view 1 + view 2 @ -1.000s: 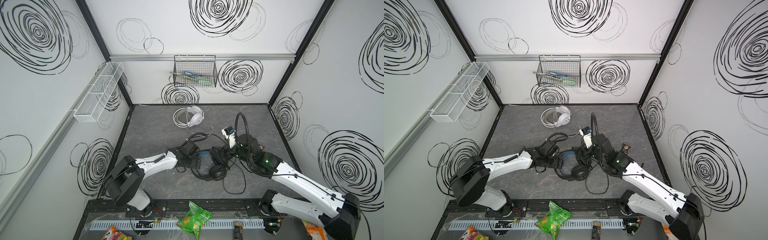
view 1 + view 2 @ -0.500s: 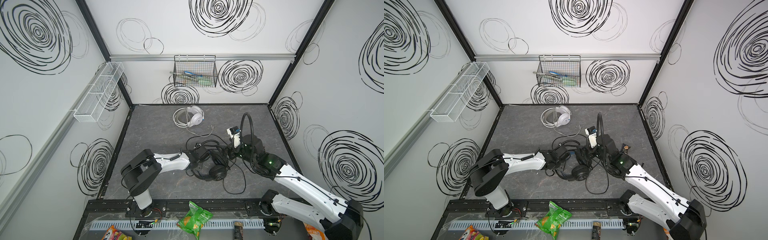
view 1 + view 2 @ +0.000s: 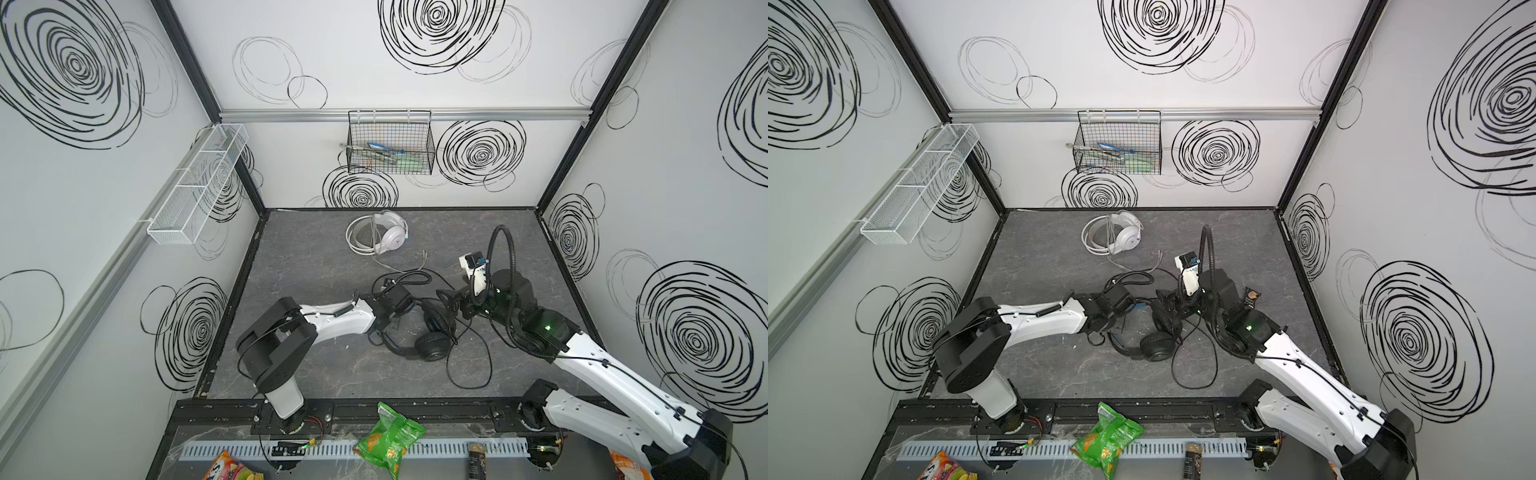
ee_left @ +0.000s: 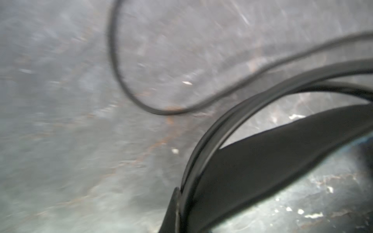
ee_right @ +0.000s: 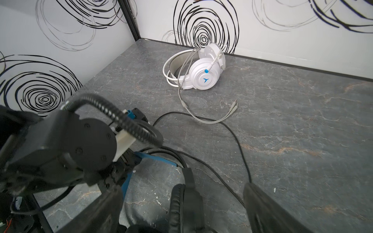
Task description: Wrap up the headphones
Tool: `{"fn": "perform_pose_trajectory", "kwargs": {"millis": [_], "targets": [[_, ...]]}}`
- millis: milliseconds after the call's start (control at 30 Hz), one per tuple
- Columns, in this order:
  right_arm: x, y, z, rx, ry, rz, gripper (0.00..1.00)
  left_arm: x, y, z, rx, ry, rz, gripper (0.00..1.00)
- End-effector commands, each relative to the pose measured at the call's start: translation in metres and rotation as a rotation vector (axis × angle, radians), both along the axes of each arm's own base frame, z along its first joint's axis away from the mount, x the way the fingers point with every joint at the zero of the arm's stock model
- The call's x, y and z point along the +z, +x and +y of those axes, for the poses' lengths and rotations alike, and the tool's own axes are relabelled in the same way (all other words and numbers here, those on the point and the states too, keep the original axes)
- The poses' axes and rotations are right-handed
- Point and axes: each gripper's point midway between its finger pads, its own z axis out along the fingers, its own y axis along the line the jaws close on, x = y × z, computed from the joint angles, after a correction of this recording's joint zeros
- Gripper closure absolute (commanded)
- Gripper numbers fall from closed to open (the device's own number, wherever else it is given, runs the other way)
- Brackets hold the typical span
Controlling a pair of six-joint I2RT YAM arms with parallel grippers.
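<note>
My left pincer (image 3: 406, 308) is pinched shut on the headband (image 4: 262, 161) of the black headset (image 3: 432, 345), my right pincer (image 5: 180, 187) gapes wide astride one of its ear cups (image 5: 185, 203), its cable (image 4: 167, 113) sprawls loose over the worktop (image 3: 324, 270), and the white headset (image 3: 388, 237) lies near the back wall (image 3: 291, 178).

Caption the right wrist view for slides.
White plastic over-ear headset with trailing white cable near the back wall; black padded headset between fingers of the open right tool.
</note>
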Motion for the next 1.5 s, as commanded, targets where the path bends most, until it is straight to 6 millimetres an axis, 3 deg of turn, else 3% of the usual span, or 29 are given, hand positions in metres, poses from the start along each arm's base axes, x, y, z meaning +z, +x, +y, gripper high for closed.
{"fn": "perform_pose_trajectory", "kwargs": {"millis": [0,133,233,333,533,800,1167,1267,1467], "targets": [[0.017,-0.008,-0.003,0.036,0.011,-0.040,0.03,0.078,0.034,0.015,0.025,-0.030,-0.166,1.00],[0.042,-0.027,0.008,0.167,0.077,-0.098,0.03,0.158,0.055,0.026,-0.057,0.016,-0.320,1.00],[0.058,-0.036,0.014,0.237,0.109,-0.142,0.03,0.213,0.058,0.029,-0.134,0.043,-0.471,1.00],[0.067,-0.038,0.018,0.267,0.105,-0.170,0.03,0.246,0.058,0.039,-0.171,0.023,-0.573,1.00],[0.084,-0.045,0.019,0.310,0.099,-0.189,0.03,0.285,0.056,0.071,-0.116,-0.044,-0.646,1.00],[0.077,-0.069,0.035,0.460,0.172,-0.122,0.03,0.338,0.051,0.079,-0.087,-0.066,-0.720,1.00],[0.040,-0.065,0.054,0.530,0.161,-0.053,0.00,0.393,0.047,0.080,-0.081,-0.138,-0.802,1.00],[0.038,-0.060,0.059,0.533,0.168,-0.058,0.08,0.403,0.045,0.084,-0.072,-0.166,-0.819,1.00],[0.034,-0.052,0.065,0.526,0.189,-0.051,0.35,0.421,0.044,0.094,-0.043,-0.217,-0.843,1.00]]}}
